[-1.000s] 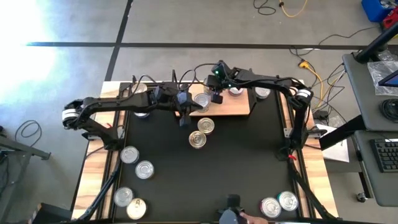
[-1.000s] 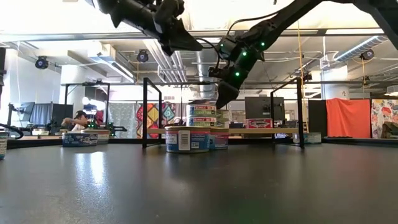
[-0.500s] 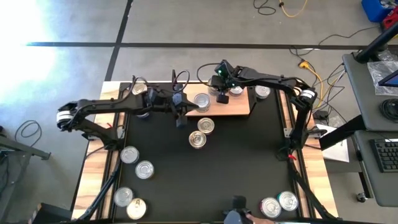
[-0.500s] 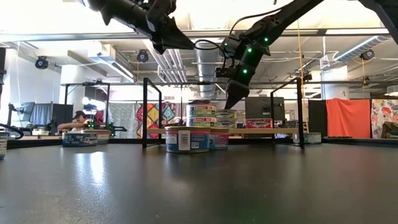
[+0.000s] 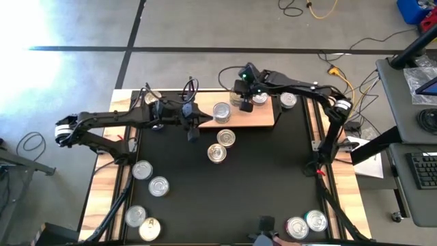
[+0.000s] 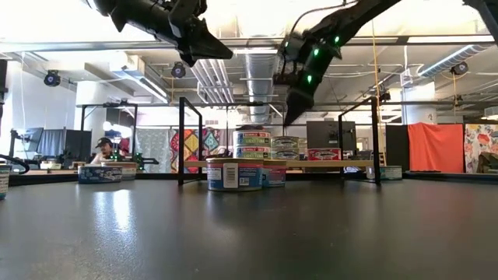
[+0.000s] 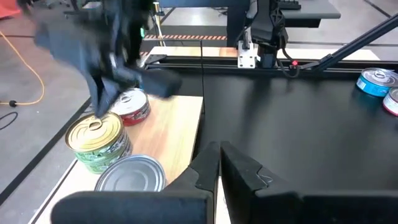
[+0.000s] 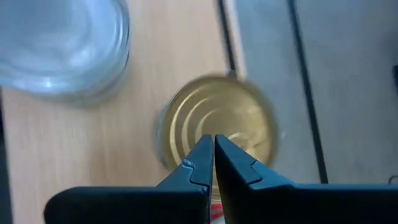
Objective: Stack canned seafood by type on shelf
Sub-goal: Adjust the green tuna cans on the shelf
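Shelf (image 5: 263,116): wooden board at the table's far edge, wire posts at its ends, carrying several tins, among them a silver-lidded tin (image 5: 221,111) and a gold-lidded tin (image 8: 217,121).
Right gripper (image 5: 244,104): above the shelf, over the gold-lidded tin, jaws closed, empty.
Left gripper (image 5: 193,134): raised beside the shelf's left end, jaws closed, empty.
Loose tins (image 5: 217,152): scattered on the black table (image 5: 273,178).

Table (image 5: 273,171): black top, wooden side edges; shelf at the far edge.
Shelf (image 5: 263,117): light-wood board; silver-lidded tin stack (image 5: 221,111) and further tins carried.
Mid-table: two tins (image 5: 220,145) set close together.
Near corners: tins at left (image 5: 146,198) and right (image 5: 306,223).
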`<move>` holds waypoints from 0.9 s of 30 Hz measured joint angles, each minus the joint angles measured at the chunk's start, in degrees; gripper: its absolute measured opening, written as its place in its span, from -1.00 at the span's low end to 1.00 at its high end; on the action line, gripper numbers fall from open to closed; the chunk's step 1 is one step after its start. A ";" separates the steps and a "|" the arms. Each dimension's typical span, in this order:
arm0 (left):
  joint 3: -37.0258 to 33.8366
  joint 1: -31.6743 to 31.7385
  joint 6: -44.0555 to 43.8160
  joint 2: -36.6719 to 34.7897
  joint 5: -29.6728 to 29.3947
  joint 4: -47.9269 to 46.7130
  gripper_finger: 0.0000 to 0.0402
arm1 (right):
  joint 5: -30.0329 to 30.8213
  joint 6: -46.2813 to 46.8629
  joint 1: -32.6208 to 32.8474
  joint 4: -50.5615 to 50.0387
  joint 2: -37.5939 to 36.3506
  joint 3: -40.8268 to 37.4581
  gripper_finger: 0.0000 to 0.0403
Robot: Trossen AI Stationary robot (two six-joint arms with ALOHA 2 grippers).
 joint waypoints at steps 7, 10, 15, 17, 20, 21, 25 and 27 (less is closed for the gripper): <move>-1.73 0.00 0.02 -0.03 -1.09 3.26 -1.00 | -11.96 4.74 3.30 1.09 -1.33 0.09 -0.95; -2.13 0.00 0.02 -0.06 -1.28 3.69 -1.00 | -12.32 4.82 6.27 3.05 -0.99 0.11 -0.95; -2.13 0.00 -0.50 -0.26 -1.34 3.18 -1.00 | -10.39 4.66 9.38 3.41 -0.65 0.11 -0.95; -2.13 0.00 -1.01 -0.43 -1.34 2.41 -1.00 | -7.40 4.87 9.55 2.26 -1.06 0.11 -0.95; -2.50 -0.22 -1.76 -0.78 -1.36 1.74 -1.00 | -3.05 4.85 9.14 -1.40 -1.59 0.11 -0.95; -2.70 -0.40 -1.80 -0.99 -1.37 1.64 -1.00 | -2.16 4.84 8.64 -2.92 -1.78 0.11 -0.95; -3.45 -1.70 -1.67 -1.89 -1.36 1.63 -1.00 | -0.66 5.34 6.76 -7.95 -2.17 0.10 -0.95; -3.64 -2.55 -1.62 -2.33 -1.36 1.61 -1.00 | 0.45 5.76 5.73 -9.59 -2.17 -0.17 -0.95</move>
